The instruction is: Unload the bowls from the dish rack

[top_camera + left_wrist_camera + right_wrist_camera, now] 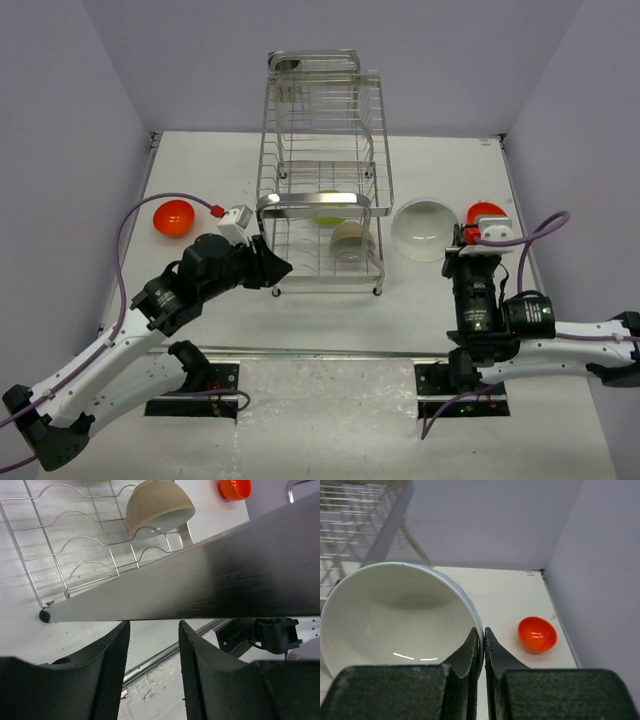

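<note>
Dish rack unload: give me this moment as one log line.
right hand: shut on white bowl rim | left hand: open by dish rack | beige bowl, green bowl: in rack

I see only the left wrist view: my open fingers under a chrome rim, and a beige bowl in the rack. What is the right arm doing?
Observer: The right gripper is shut on the rim of the white bowl, outside the dish rack, on its right side.
Operator: A green sliver shows at my top edge. What is it?
Observer: A lime-green bowl in the rack, farther back than the beige bowl.
Operator: I see one orange bowl. Any other?
Observer: Yes, a second orange bowl lies left of the rack.
</note>
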